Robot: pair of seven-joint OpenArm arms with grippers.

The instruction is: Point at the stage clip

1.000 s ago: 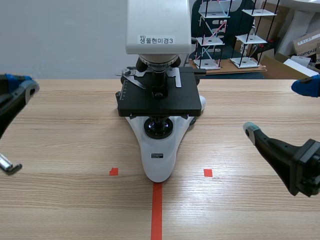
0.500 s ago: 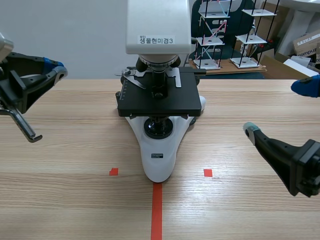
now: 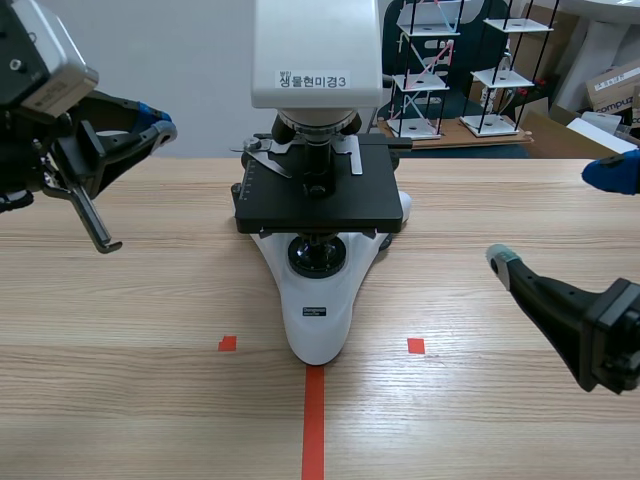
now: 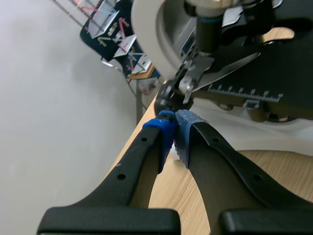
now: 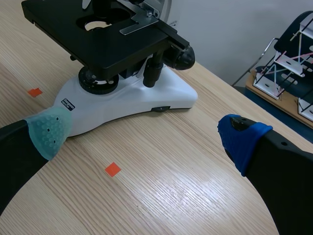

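Two arms flank a white microscope (image 3: 318,300) standing mid-table (image 3: 150,300), its base on the red tape line (image 3: 314,420). Off the far right of the table we see wire racks (image 3: 450,70) and cardboard boxes (image 3: 615,85). The microscope's head (image 3: 317,50) overhangs the black stage (image 3: 318,205), and the objective (image 3: 318,150) comes down just right of the clip. From the left wrist, a black knob (image 4: 168,95) at the stage's edge sits between the tips and the clip.

The stage clip (image 3: 262,155) is a thin silver blade tapering to a point, lying flat on the far left part of the stage above a white scale. A second clip (image 3: 352,155), straighter, lies on the far right part.

The left gripper (image 3: 158,125) is raised at the left, fingers closed on nothing, blue pads (image 4: 166,122) meeting. It aims right toward the stage. The clip lies ahead of the tips, near but apart, with no contact. The right gripper (image 3: 555,215) sits low at the near right with its fingers spread wide, well apart from the clip.
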